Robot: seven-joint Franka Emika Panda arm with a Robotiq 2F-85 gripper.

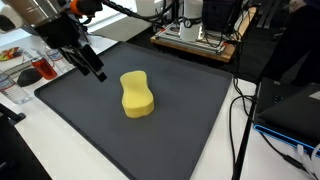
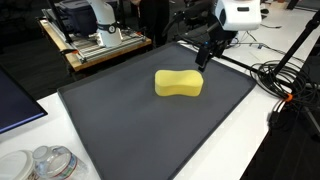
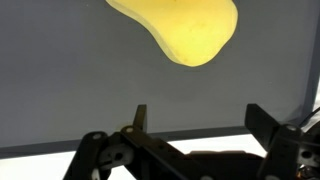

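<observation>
We see the tool (image 1: 95, 72) with its two fingers spread wide and nothing between them. It grips nothing and hangs well above a dark grey mat (image 1: 185, 115), close to one edge of it. In the wrist view the tool (image 3: 197, 118) shows as two dark fingertips standing well apart, with bare mat (image 3: 80, 90) between them.

A yellow sponge (image 1: 137, 94), waisted in the middle like a peanut, lies flat on the mat near its centre. It is near the tool but clear of it, with no contact in any view. In an exterior view the sponge (image 2: 179, 83) lies lengthwise across the mat (image 2: 150, 130), and the tool (image 2: 200, 62) sits beyond one of its rounded ends. The wrist view shows that rounded end of the sponge (image 3: 185, 25) ahead of the open fingers.

The mat covers most of a white surface (image 1: 35, 150). A tangle of black cables (image 2: 278, 78) lies beside the mat, and a wooden board (image 2: 100, 48) carrying equipment stands behind it.
</observation>
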